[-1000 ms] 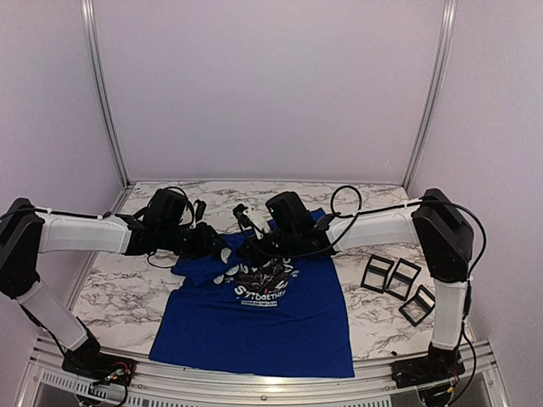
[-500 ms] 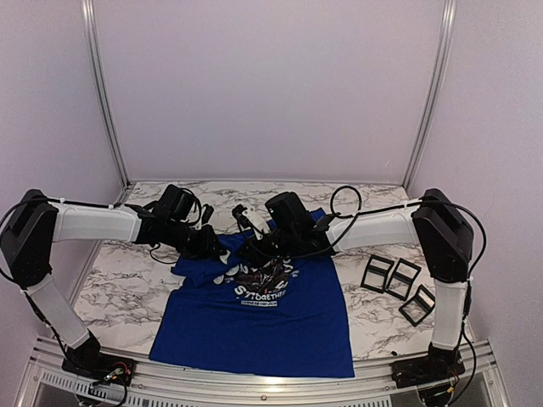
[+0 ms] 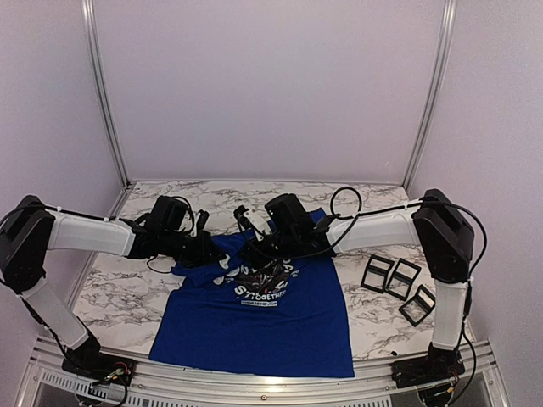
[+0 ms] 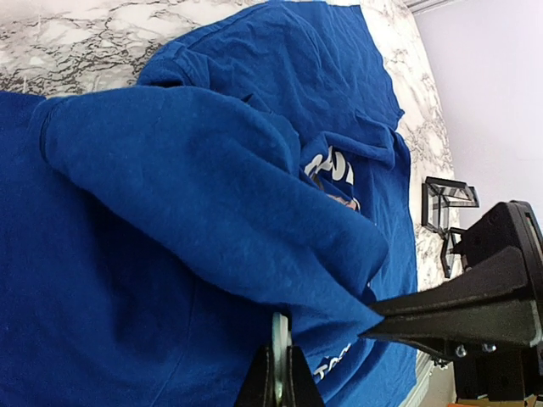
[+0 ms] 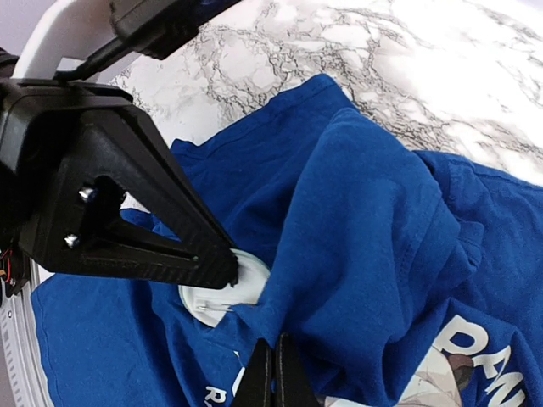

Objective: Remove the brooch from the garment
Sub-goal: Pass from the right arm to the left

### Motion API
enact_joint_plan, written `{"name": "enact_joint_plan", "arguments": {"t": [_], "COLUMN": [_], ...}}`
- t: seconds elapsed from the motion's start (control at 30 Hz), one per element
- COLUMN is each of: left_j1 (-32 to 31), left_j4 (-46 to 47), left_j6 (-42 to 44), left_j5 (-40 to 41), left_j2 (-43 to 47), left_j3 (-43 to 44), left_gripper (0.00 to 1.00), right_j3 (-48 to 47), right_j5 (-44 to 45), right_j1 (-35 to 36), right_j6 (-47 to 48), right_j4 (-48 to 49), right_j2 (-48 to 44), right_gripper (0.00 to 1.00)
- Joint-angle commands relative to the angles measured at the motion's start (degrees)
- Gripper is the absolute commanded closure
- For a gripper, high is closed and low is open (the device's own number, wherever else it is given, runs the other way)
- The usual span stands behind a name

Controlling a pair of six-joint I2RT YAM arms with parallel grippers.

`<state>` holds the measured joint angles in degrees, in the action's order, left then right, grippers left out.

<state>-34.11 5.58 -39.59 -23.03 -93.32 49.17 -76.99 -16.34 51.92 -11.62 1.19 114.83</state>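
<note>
Newly closed, the left fingers (image 4: 263,381) pinch the white brooch; the right fingers (image 5: 259,381) pinch cloth beside it. Pulling apart could tear fabric where it is fastened.

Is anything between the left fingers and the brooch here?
Nothing visible. The left fingers reach the bare edge of the white brooch. The right gripper pinches a fold of the shirt that overlaps the brooch just beside them.

The T-shirt (image 3: 271,322) lies on the table (image 3: 119,288). My left gripper (image 3: 214,253) and right gripper (image 3: 251,252) meet at its far part, the brooch (image 5: 222,292) in the left one. Three frames (image 3: 399,284) lie to its right.
</note>
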Motion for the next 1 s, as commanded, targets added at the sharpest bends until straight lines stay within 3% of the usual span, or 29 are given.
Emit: {"name": "enact_joint_plan", "arguments": {"t": [0.0, 0.27, 0.97], "left_j1": [-0.1, -4.1, -9.4], "left_j4": [13.3, 30.2, 54.4], "left_j6": [-6.3, -11.0, -6.4], "left_j5": [2.1, 11.6, 31.6], "left_j2": [5.9, 11.0, 10.0], "left_j3": [-7.7, -17.9, -25.1], "left_gripper": [1.0, 1.0, 1.0], "right_j3": [-1.8, -4.2, -5.4], "right_j5": [1.6, -0.4, -11.3], "right_j1": [0.3, 0.3, 0.6], "right_j6": [-2.8, -3.8, -1.8], "right_j4": [-0.9, -2.4, -3.4], "right_j2": [-1.2, -0.2, 0.4], "right_gripper": [1.0, 1.0, 1.0]}}
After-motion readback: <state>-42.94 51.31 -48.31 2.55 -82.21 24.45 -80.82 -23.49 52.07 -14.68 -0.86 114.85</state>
